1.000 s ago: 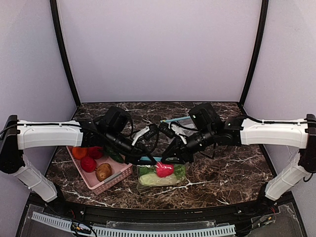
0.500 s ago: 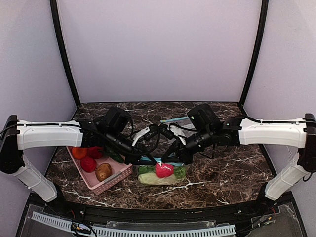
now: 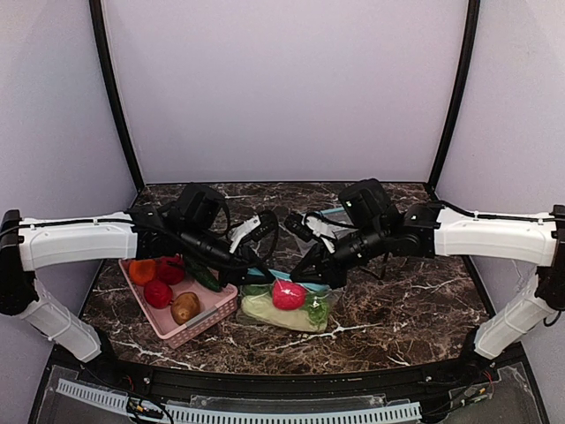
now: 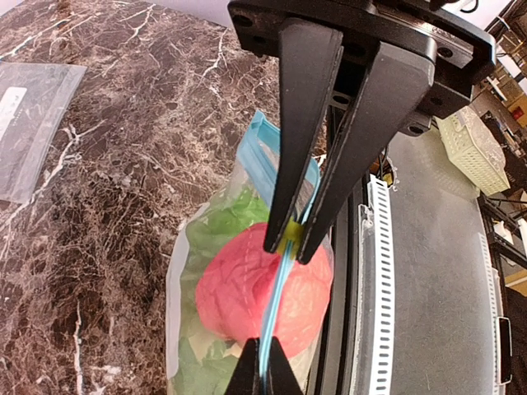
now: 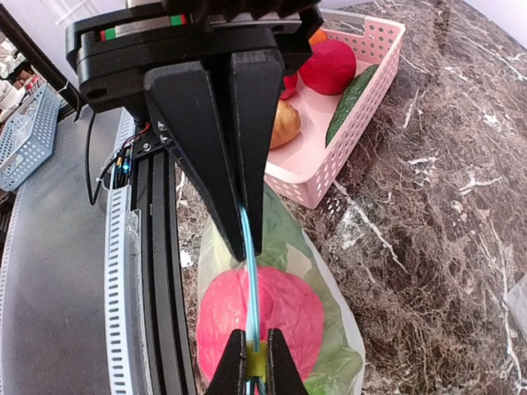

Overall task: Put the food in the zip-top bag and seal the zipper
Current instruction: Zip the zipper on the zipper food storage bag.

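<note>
The clear zip-top bag [image 3: 281, 309] hangs between both grippers over the table front. Inside it are the pinkish-red round piece [image 3: 289, 295], green lettuce [image 3: 319, 308] and a pale cabbage-like piece [image 3: 261, 308]. My left gripper [image 3: 252, 273] is shut on the teal-blue zipper [image 3: 281, 279] near one end; its tips [image 4: 262, 355] pinch the strip [image 4: 277, 300]. My right gripper [image 3: 312, 276] is shut on the zipper's yellow slider [image 5: 256, 360], further along the same strip [image 5: 251, 280]. The red piece [image 5: 280, 317] shows beneath the strip.
A pink basket [image 3: 208, 318] with an orange, red, brown and green toy food stands left of the bag, close to it [image 5: 333, 156]. A second clear bag [image 3: 325, 215] lies flat behind the right gripper, also in the left wrist view [image 4: 29, 115]. The table's front rail is just below.
The two grippers have moved slightly apart along the zipper and a little away from the front edge. The bag has shifted up and left with them and now hangs tilted.
</note>
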`<move>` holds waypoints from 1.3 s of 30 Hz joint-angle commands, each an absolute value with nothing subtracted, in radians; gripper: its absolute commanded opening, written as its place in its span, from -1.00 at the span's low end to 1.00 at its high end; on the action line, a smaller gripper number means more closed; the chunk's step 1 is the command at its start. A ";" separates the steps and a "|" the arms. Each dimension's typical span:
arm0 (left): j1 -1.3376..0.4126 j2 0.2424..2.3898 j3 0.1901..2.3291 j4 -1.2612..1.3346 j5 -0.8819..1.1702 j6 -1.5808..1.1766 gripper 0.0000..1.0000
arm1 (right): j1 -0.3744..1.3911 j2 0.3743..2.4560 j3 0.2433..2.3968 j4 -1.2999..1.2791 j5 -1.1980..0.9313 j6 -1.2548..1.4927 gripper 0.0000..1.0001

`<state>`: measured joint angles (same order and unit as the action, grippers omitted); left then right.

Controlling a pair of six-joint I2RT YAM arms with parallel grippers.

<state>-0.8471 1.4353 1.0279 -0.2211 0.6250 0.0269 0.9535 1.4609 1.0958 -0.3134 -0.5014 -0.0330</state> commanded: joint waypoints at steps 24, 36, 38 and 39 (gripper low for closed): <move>-0.760 1.355 1.055 -0.318 0.473 0.064 -0.99 | 0.946 1.393 1.077 -0.496 -0.408 0.000 -1.00; -0.739 1.347 1.062 -0.335 0.428 0.072 -0.99 | 0.943 1.371 1.052 -0.503 -0.388 0.028 -1.00; -0.735 1.345 1.063 -0.337 0.423 0.072 -0.99 | 0.942 1.367 1.050 -0.505 -0.385 0.028 -1.00; -0.734 1.343 1.064 -0.338 0.422 0.073 -0.99 | 0.941 1.365 1.049 -0.507 -0.383 0.030 -1.00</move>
